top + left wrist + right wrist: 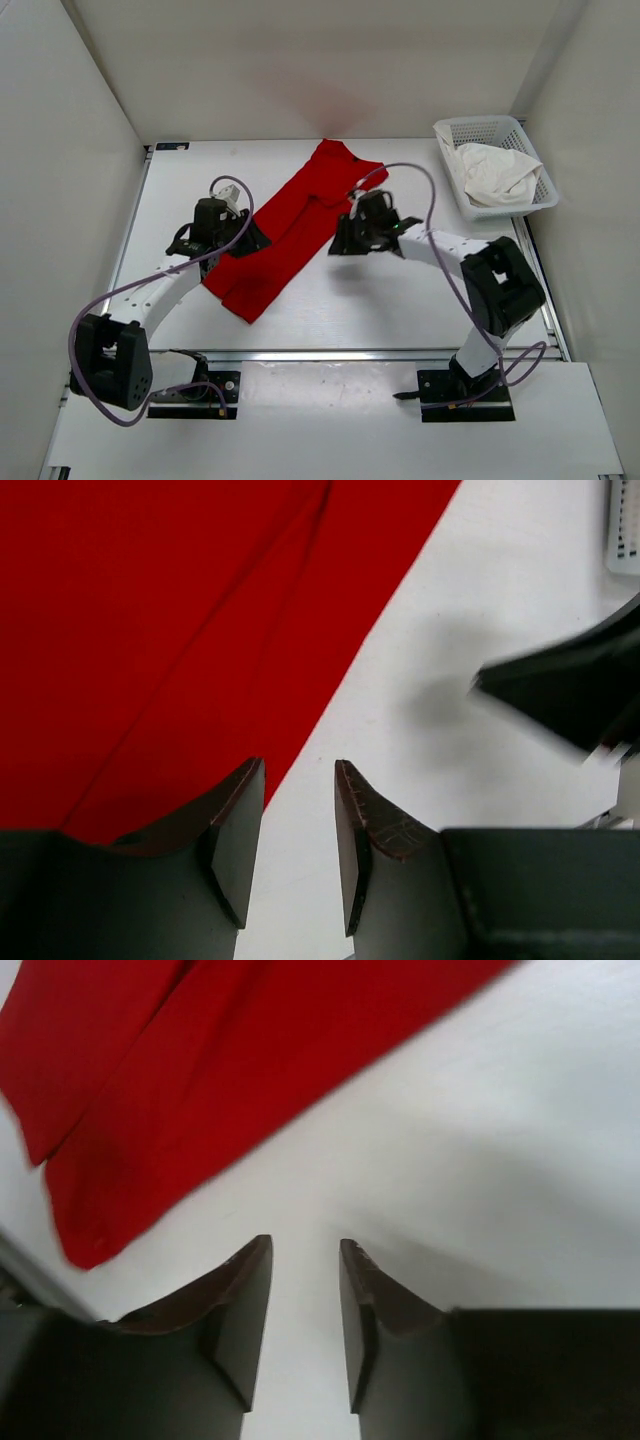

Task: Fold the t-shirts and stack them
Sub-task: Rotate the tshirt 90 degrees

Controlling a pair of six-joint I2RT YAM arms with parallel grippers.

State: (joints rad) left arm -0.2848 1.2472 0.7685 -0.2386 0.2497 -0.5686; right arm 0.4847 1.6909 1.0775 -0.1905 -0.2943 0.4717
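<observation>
Left gripper (300, 825): jaws partly apart, empty, at the edge of the red shirt (150, 630). Right gripper (305, 1305): likewise parted (nothing held), over the table (480, 1160).

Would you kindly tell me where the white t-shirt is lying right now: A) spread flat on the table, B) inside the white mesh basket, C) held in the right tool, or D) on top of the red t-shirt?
B: the white t-shirt sits crumpled inside the basket, well apart from the red t-shirt.

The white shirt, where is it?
The white shirt lies crumpled in the mesh basket at the table's far right corner, top view, right of the red shirt.
</observation>
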